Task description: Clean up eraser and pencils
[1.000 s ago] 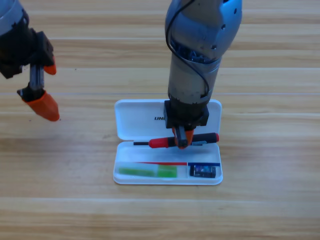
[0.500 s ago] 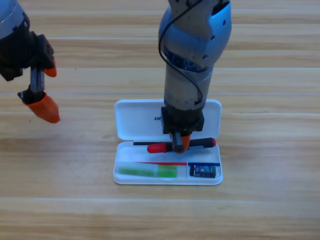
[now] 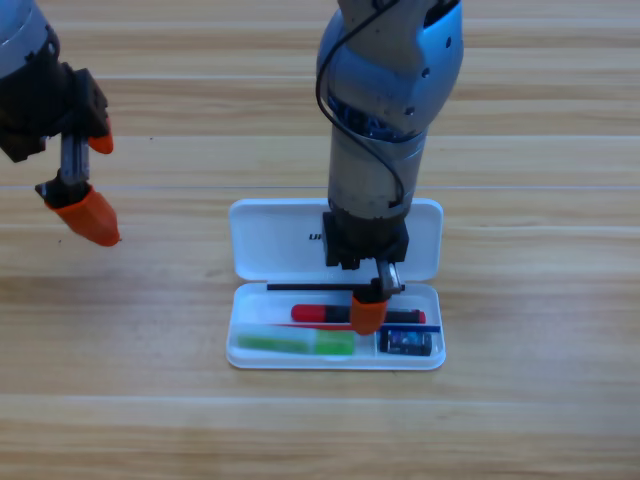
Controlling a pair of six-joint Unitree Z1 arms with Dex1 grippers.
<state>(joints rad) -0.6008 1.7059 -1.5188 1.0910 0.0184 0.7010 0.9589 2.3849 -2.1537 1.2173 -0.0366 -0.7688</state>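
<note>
Two pencils, black pencil (image 3: 320, 313) and green pencil (image 3: 295, 344), plus one eraser (image 3: 407, 342) in white case (image 3: 270, 240). Right gripper (image 3: 368, 312) fingers open above the black pencil. Left gripper (image 3: 80, 180), left of case, fingers spread.

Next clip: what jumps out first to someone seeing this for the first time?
The big grey right arm dominates the middle, its claw pointing down into the open white case at the black pencil with the red end. In the tray lie the green pencil and the eraser. The left claw waits at the upper left.
</note>
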